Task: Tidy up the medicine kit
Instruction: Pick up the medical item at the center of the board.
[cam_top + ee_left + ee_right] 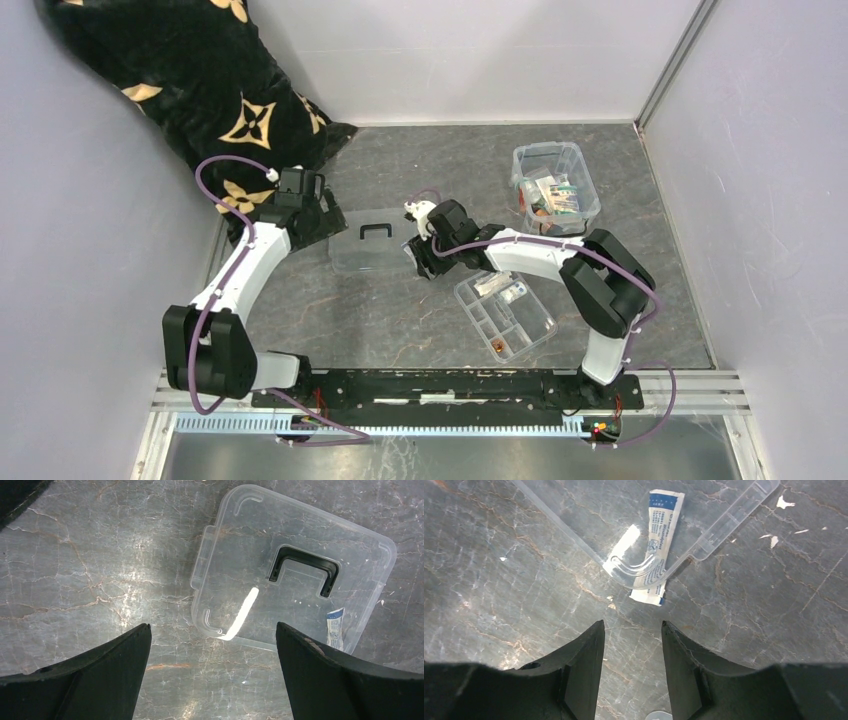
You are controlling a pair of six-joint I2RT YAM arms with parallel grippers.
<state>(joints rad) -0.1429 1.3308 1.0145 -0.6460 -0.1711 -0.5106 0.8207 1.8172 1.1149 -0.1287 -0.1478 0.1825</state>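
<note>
The medicine kit box (548, 150) stands open at the back right with several packets inside. Its flat clear lid (362, 250) with a black handle (375, 231) lies apart on the table's middle. My left gripper (325, 222) is open and empty just left of the lid; in the left wrist view its gripper (212, 625) hovers by the lid (250, 540) corner. My right gripper (418, 262) is open and empty at the lid's right side. In the right wrist view the gripper (632, 622) hangs just short of a white-and-blue sachet (661, 515) lying under the lid's corner (589, 510).
A shallow clear divided tray (530, 325) with a few small items lies in front of the right arm. A black cloth with gold pattern (190, 80) fills the back left corner. Walls close the left, back and right sides.
</note>
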